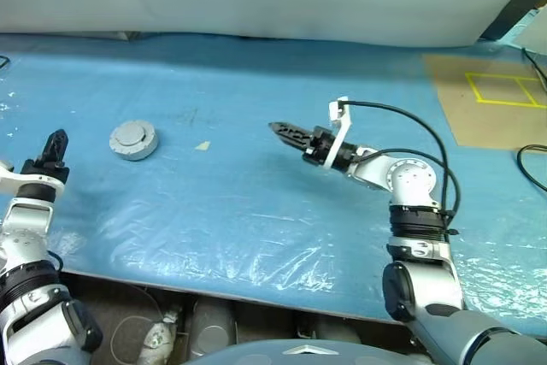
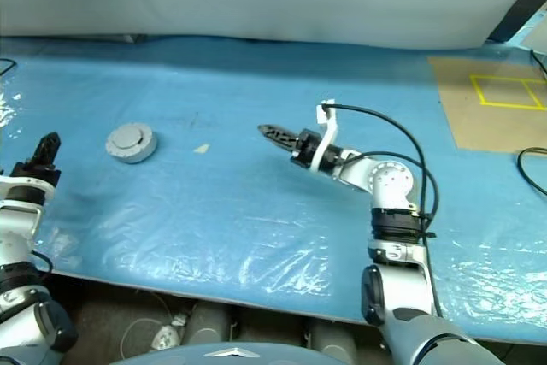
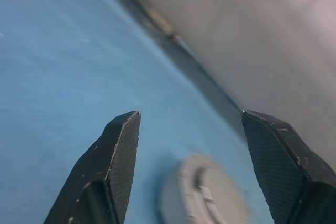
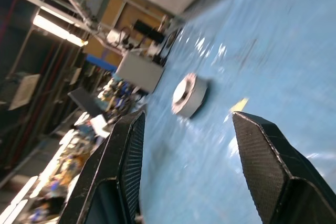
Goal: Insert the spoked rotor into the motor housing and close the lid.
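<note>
Both grippers, left [image 1: 56, 138] and right [image 1: 275, 128], hovering wide-fingered, empty; motor housing [image 1: 133, 140] sitting closed upper left; retreat gently.

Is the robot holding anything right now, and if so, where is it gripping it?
No, nothing is held. The left gripper and the right gripper are both open and empty; the closed motor housing sits alone on the blue table cover.

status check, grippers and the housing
Left gripper open, empty. Right gripper open, empty. Motor housing lid shut, on blue sheet, nothing blocking it.
</note>
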`<action>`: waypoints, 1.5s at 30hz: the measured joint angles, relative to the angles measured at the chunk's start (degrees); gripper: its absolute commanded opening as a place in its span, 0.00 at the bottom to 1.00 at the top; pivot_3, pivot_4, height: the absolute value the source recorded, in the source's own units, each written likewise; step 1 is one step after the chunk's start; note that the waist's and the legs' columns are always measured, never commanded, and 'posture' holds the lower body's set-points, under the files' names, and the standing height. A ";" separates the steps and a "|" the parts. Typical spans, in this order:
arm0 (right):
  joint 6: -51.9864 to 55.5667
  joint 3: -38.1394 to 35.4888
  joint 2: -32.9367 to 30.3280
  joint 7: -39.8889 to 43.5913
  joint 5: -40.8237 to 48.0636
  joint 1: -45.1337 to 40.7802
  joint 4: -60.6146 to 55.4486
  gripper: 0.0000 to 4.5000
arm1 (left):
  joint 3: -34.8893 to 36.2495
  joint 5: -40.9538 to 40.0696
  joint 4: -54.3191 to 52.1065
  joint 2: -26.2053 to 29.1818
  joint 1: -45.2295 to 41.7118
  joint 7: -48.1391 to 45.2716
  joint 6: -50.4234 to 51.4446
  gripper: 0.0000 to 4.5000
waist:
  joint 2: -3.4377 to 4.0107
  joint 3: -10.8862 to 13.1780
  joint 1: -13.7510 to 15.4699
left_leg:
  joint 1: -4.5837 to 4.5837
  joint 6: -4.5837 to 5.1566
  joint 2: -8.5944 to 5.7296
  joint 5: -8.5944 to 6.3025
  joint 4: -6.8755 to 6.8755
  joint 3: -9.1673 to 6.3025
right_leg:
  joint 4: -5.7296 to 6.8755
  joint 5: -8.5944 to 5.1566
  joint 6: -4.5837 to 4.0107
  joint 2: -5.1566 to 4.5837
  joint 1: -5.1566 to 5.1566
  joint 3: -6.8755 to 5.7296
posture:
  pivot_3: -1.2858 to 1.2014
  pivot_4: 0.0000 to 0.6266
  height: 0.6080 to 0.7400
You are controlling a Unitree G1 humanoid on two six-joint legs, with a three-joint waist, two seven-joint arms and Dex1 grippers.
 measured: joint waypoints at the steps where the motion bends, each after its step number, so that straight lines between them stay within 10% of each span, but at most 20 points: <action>1: -1.65 0.03 -1.53 0.90 -0.76 0.80 -1.57 0.61 | -1.34 -1.81 -5.12 -0.25 1.24 -0.97 3.04 0.72 | 0.00 0.00 0.04 | 0.00 0.00 0.00 0.00 0.00 0.01 | 0.00 0.00 0.00 -0.01 0.01 0.00 | 0.52 0.24 1.00; 10: -11.30 5.23 -10.87 5.64 -10.97 6.36 -8.47 0.61 | -23.57 -1.28 -30.24 -2.41 3.51 -7.52 13.21 0.72 | 0.04 0.02 -0.52 | 0.19 0.02 0.05 0.00 -0.04 0.21 | -0.03 -0.02 -0.03 0.07 -0.03 0.22 | 0.52 0.24 1.00; 20: -20.75 14.72 -11.15 1.26 -24.87 12.55 -14.37 0.61 | -42.04 18.38 -28.95 -7.04 2.30 -15.65 0.34 0.72 | 0.05 0.02 -0.51 | 0.18 0.03 0.00 0.01 -0.12 0.21 | -0.07 -0.01 -0.01 0.07 -0.07 0.26 | 0.52 0.24 1.00; 45: -30.72 21.35 -8.98 0.82 -36.97 12.59 -12.07 0.61 | -40.23 22.20 -27.92 -6.89 1.45 -18.75 -2.48 0.72 | 0.08 0.02 -0.56 | 0.21 0.04 0.02 0.00 -0.11 0.22 | -0.02 -0.02 -0.03 0.08 -0.06 0.26 | 0.52 0.24 1.00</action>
